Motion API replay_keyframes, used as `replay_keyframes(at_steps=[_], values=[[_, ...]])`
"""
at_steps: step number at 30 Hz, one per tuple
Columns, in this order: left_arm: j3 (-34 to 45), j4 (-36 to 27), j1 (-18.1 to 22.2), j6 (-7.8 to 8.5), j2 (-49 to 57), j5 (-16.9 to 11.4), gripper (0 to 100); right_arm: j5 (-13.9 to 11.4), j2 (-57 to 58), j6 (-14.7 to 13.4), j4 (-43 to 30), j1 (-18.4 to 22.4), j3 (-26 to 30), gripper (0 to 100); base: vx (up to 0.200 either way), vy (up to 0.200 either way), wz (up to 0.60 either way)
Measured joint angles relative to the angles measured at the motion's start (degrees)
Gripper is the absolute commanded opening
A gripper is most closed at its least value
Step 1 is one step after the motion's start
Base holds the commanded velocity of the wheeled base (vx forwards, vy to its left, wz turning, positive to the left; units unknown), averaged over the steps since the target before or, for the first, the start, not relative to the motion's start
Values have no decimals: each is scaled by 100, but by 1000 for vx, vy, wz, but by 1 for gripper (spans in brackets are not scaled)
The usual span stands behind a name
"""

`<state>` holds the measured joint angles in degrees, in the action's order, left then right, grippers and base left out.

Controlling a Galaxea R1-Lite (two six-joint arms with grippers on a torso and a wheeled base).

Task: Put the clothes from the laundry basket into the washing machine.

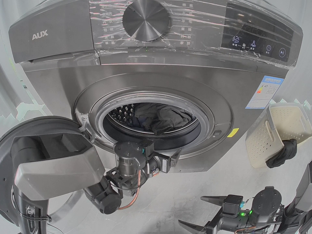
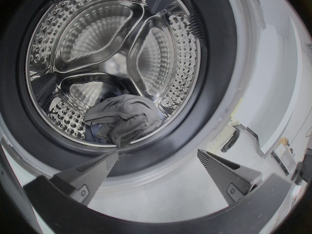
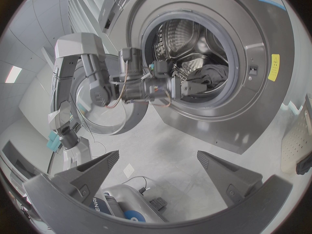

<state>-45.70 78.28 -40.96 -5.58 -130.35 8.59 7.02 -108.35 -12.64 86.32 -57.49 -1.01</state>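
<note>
L pincer spread, empty, at washer mouth. R pincer spread, low nr floor. Dark garment hangs off basket rim. Prob soft, light, floppy, so I'd pinch a bunched fold.

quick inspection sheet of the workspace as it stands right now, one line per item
surface: pale grey floor
job's things: washing machine, door swung open; dark clothes lying in the drum; laundry basket standing upright, a dark garment spilling over its rim
clutter: small white square on the floor
grippers: left gripper open, at the drum mouth; right gripper open, low over the floor
cables: copper-coloured cable looped at the left wrist
surroundings: pale panelled wall
</note>
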Motion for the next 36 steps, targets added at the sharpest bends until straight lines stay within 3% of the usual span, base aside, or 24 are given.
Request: replay_keyframes(at_steps=[11, 22, 28, 36], values=[[2338, 833, -586, -24, 1195, 68, 100, 6, 1143, 16, -22, 113, 2, 100, 0, 0, 0], [4080, 1007, -853, -235, 3267, 148, 100, 41, 2021, 41, -104, 1220, 2, 100, 0, 0, 0], [4419, 975, -890, -282, 4036, 383, 100, 78, 2345, 126, -286, 1720, 0, 100, -100, 0, 0], [4469, 466, -835, -227, 4821, 544, 100, 488, 2627, 137, -660, 1791, 0, 100, -200, 0, 0]])
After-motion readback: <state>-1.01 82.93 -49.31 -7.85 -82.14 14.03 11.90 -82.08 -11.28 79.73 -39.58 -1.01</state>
